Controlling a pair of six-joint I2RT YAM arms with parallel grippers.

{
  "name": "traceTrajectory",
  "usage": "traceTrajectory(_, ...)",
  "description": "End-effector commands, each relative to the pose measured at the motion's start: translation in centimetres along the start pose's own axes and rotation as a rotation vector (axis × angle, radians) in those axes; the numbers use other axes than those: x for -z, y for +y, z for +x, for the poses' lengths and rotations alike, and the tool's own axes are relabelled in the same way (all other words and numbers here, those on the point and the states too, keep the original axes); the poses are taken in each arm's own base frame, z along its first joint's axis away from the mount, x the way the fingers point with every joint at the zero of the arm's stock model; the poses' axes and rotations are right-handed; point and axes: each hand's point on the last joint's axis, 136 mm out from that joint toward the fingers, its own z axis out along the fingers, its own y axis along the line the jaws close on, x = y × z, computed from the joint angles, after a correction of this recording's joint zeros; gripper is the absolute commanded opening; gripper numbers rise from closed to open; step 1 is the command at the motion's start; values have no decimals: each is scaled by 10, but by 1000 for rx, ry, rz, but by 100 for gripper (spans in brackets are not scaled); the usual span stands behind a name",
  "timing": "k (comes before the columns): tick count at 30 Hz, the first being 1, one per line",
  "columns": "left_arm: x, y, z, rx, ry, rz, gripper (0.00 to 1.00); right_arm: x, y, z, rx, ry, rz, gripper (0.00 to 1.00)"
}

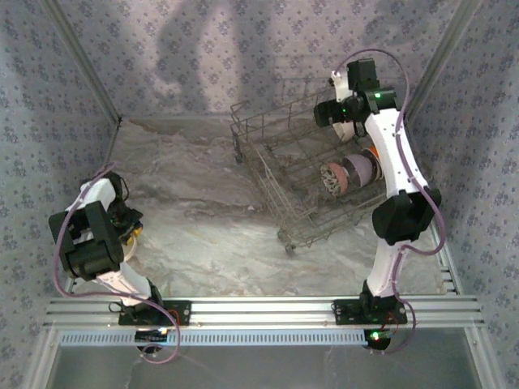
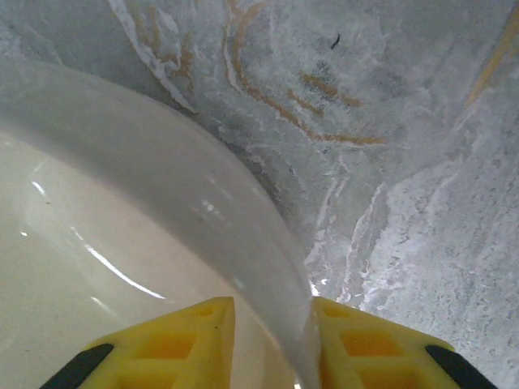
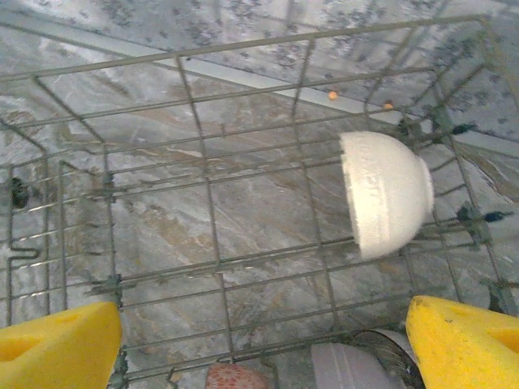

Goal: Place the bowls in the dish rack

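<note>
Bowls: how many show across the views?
5: white bowl, pink bowl, lavender-grey bowl, orange bowl (mostly hidden) in the dish rack; cream bowl between the left hand's closing fingers.

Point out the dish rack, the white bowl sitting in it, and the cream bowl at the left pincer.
dish rack (image 1: 272,185): top external view, on its left wire wall.
white bowl (image 3: 389,194): right wrist view, on its outer wall.
cream bowl (image 2: 203,211): left wrist view, on its rim.
</note>
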Motion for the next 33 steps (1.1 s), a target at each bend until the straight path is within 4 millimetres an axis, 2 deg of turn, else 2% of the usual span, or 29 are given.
traceTrajectory(1, 2, 2, 5, -3, 9, 15, 24, 19, -21, -3, -94, -28, 56, 93)
traceTrajectory(4, 5, -1, 7, 0, 7, 41, 20, 22, -27, -5, -119, -40, 53, 93)
traceTrajectory(9, 7, -9, 13, 2, 7, 81, 13, 22, -25, -6, -119, -41, 41, 93)
traceTrajectory(15, 16, -28, 19, -2, -16, 134, 6, 29, -30, -12, -115, -51, 66, 93)
traceTrajectory(18, 28, -42, 20, 9, -42, 179, 0, 34, -31, -18, -111, -66, 70, 93)
traceTrajectory(21, 51, -59, 18, 31, -101, 254, 0, 35, -28, -21, -107, -70, 59, 92)
traceTrajectory(25, 94, -89, 14, 95, -170, 411, 0, 37, -19, -27, -82, -80, 56, 92)
traceTrajectory(28, 135, -117, 14, 130, -208, 561, 0, 40, -11, -32, -56, -97, 45, 92)
traceTrajectory(33, 219, -158, 15, 142, -294, 813, 0, 44, 17, -41, 23, -145, 7, 91)
